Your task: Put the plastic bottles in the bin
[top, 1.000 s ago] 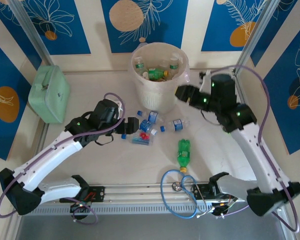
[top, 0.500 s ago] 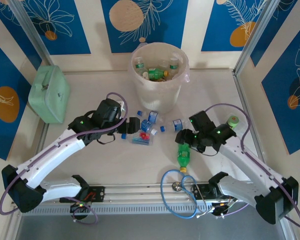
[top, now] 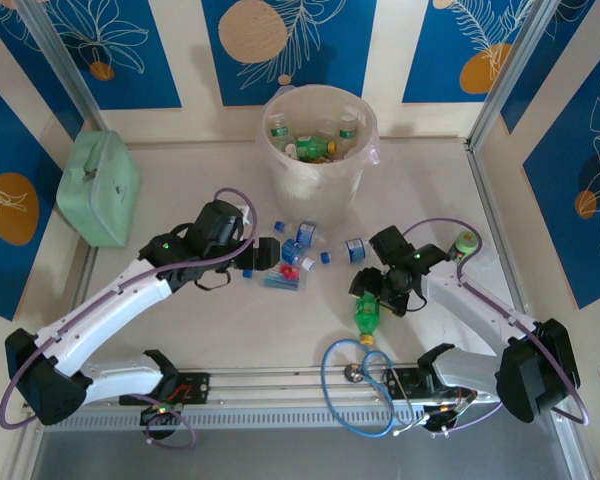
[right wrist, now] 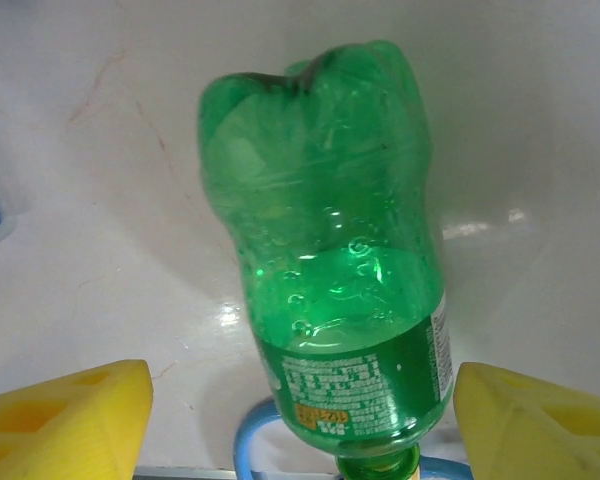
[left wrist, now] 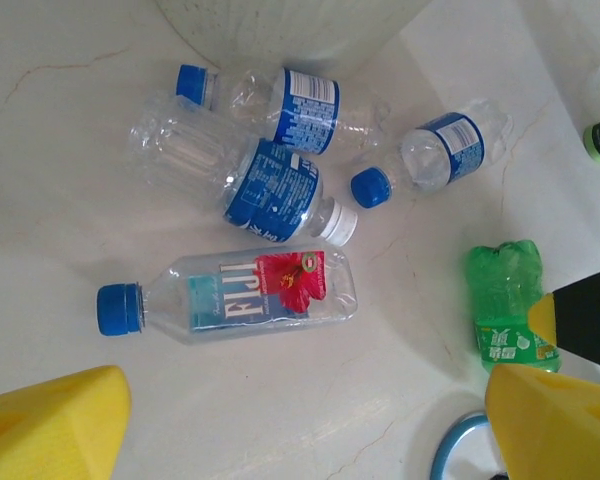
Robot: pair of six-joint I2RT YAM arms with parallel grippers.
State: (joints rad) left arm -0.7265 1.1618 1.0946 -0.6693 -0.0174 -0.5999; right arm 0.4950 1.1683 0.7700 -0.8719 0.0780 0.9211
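The bin (top: 315,185), a pale ribbed bucket with a liner, stands at the back centre with several bottles inside. On the table before it lie three clear bottles with blue labels (left wrist: 275,190) (left wrist: 305,95) (left wrist: 442,150) and a clear bottle with a red flower label (left wrist: 250,295). My left gripper (top: 268,255) (left wrist: 300,430) hovers open just left of this cluster, holding nothing. A green bottle (top: 367,313) (right wrist: 330,260) lies nearer the front. My right gripper (top: 372,298) (right wrist: 300,430) is open and straddles its label end, with a gap on each side.
A mint-green case (top: 98,188) sits at the far left. A blue cable loop (top: 358,385) lies by the green bottle's neck at the front rail. A small green-capped thing (top: 466,241) stands behind my right arm.
My right arm has swung from beside the bin down to the green bottle, its jaws opening wider. My left arm has hardly moved.
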